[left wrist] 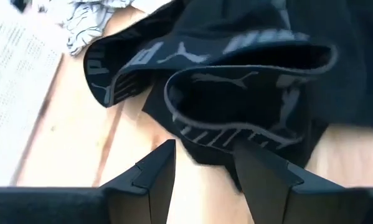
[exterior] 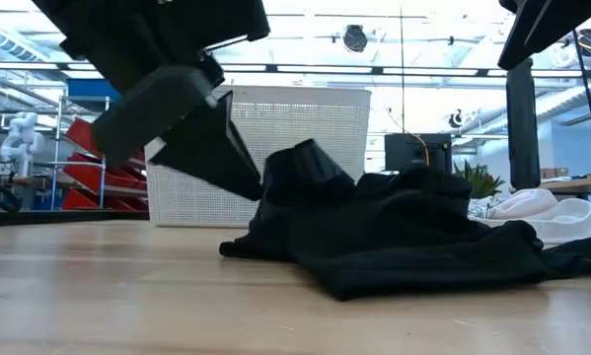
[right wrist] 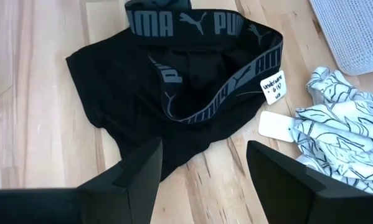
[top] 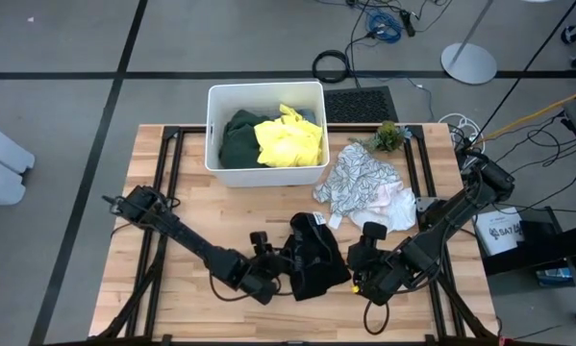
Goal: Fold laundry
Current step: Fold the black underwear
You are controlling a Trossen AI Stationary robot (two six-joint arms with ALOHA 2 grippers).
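Lying crumpled on the near middle of the table (top: 153, 192), the black garment (top: 318, 255) sat between both grippers, its grey waistband doubled over itself, so nothing was folded yet. The left gripper (top: 271, 271) stood just beside its left edge, fingers spread and empty, apparently lined up on the waistband. The right gripper (top: 363, 261) waited just off the right edge, also partly open and holding nothing. The white patterned garment (top: 363, 183) lay loose behind, probably next in turn. The dark green garment (top: 237, 139) and yellow garment (top: 289, 140) remained in the white bin (top: 264, 175), awaiting handling.
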